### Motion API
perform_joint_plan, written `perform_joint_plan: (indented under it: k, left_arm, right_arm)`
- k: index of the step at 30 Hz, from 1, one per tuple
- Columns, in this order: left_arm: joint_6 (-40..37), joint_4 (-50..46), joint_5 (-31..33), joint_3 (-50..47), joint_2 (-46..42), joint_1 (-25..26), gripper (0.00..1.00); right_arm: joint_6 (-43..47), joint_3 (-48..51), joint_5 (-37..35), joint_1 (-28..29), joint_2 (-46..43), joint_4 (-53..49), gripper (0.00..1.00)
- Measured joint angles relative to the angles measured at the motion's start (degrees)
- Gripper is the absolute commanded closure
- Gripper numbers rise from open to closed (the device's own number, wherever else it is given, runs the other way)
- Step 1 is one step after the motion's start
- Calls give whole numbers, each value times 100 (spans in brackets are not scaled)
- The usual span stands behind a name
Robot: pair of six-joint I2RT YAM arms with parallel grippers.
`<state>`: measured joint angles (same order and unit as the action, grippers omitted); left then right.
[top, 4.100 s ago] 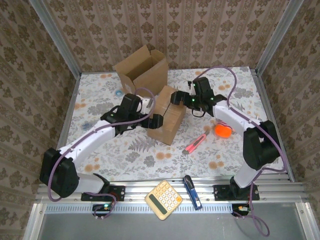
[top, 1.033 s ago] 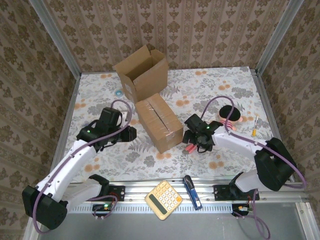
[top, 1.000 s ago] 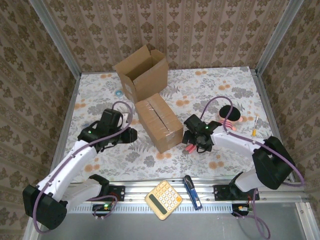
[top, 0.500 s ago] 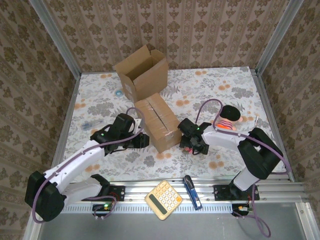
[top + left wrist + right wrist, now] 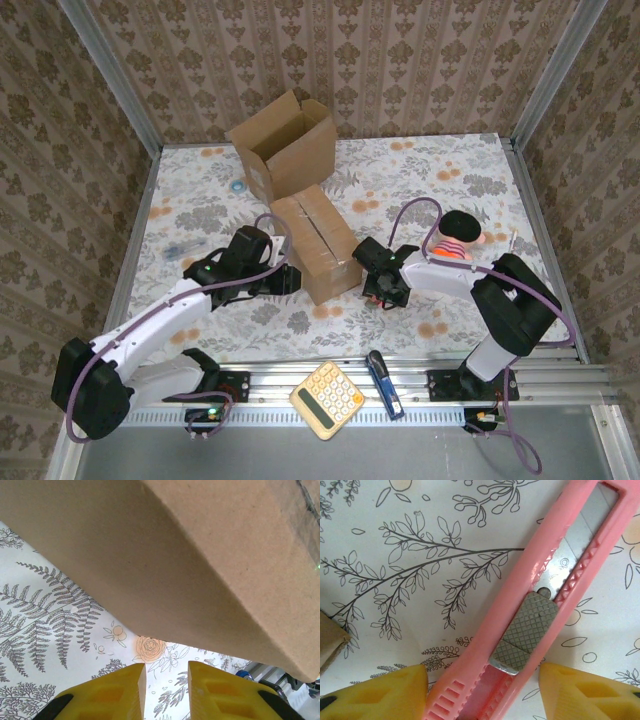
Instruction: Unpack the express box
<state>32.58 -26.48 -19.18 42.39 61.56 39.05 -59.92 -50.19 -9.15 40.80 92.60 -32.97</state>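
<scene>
Fingers point(image 5: 375, 692) of the right gripper point(image 5: 482, 682) are straddling the pink knife point(image 5: 540, 605) right of the sealed box point(image 5: 318, 243) at frame centre, spread, not yet clamping (left gripper point(image 5: 166, 675) is idling empty, slightly parted); next, probably, pinching the handle squarely.

A closed box point(image 5: 318, 243) lies mid-way across the table point(image 5: 480, 170), with an open box point(image 5: 285, 145) just behind it. The left gripper point(image 5: 166, 680) is at its left side. A cutter point(image 5: 535, 615) lies just right of it, between the spread fingers of the right gripper point(image 5: 482, 692). A doll point(image 5: 455, 235) lies further right.

Pink cutter point(image 5: 527, 625) cropped at 2 ends; small blue object point(image 5: 237, 186) perhaps tape roll.
</scene>
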Motion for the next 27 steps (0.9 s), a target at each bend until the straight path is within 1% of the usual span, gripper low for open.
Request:
perform_joint_plan:
  k: [10,16,21,27]
  left_arm:
    - [7,4,-15,-7,61,46,73]
    - [15,20,-35,-57,70,140,73]
    - [46,74,-55,-107,181,219,73]
    - [94,260,-59,-155,428,332,74]
  right_arm:
    - [-33,13,-59,4,-42,0,62]
    - [-28,48,-162,4,-264,-46,72]
    - [-2,55,-295,-7,-605,-140,75]
    - [131,68,-448,-144,-1187,-369,76]
